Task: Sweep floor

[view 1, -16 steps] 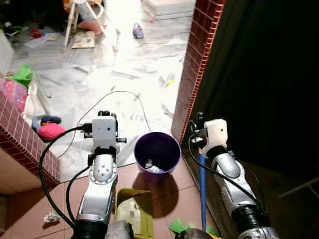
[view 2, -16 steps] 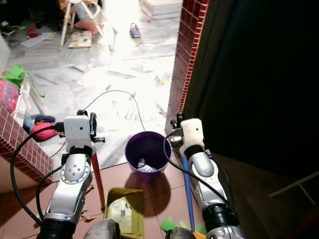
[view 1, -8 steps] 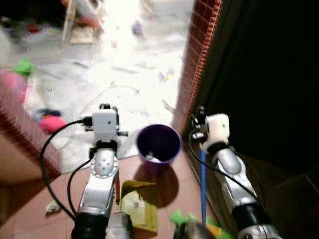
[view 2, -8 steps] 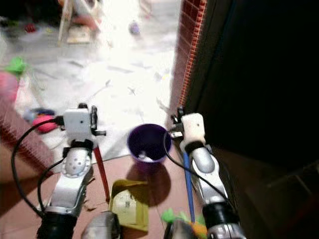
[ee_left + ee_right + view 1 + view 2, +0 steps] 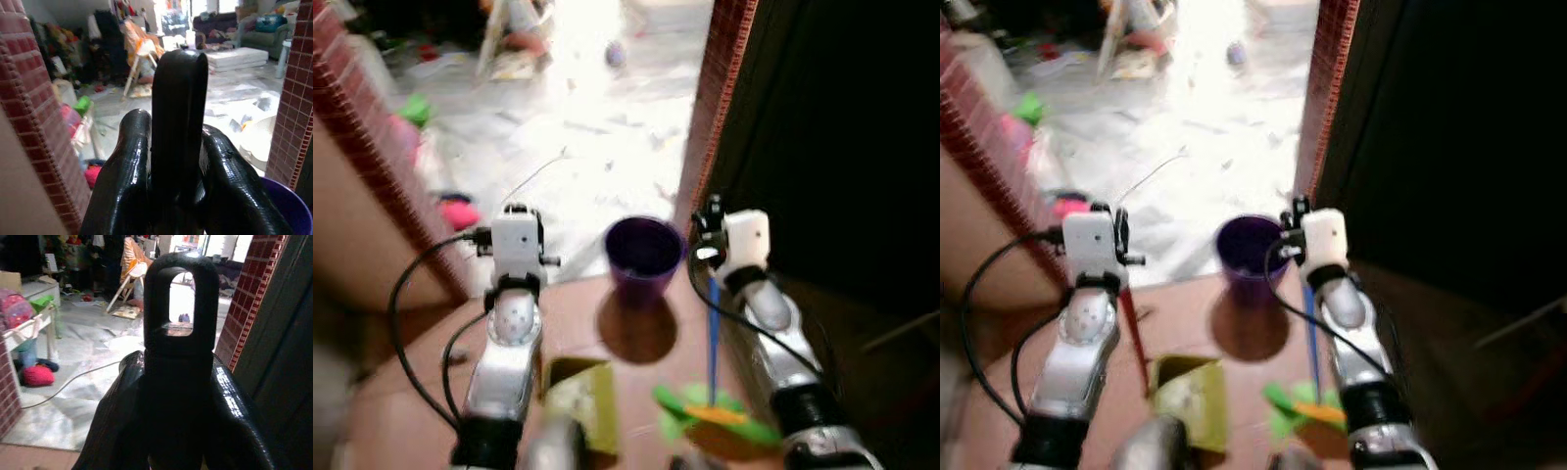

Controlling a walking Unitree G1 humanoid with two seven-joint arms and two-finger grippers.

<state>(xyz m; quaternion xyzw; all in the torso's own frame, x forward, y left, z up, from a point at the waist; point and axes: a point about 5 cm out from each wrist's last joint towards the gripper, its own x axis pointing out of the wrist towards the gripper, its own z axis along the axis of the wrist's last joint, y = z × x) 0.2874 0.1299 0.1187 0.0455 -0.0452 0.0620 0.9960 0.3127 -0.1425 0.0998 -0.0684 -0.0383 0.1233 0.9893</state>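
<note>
- Left eye view: right gripper (image 5: pixel 710 227) clamped on top of blue broom handle (image 5: pixel 712 333), long axis running down to green bristles (image 5: pixel 705 413) on the tiled floor (image 5: pixel 411 411), beside purple bucket (image 5: pixel 644 253); light, stiff pole, best held high
- Right eye view: left gripper (image 5: pixel 1108 227) closed on red dustpan handle (image 5: pixel 1134 338), yellow-green dustpan (image 5: pixel 1190 403) tilted on floor
- Left wrist view: fingers (image 5: pixel 124 181) pinching black handle end (image 5: pixel 178 112)
- Right wrist view: fingers (image 5: pixel 234 416) gripping looped handle tip (image 5: pixel 180 303), pointing up
</note>
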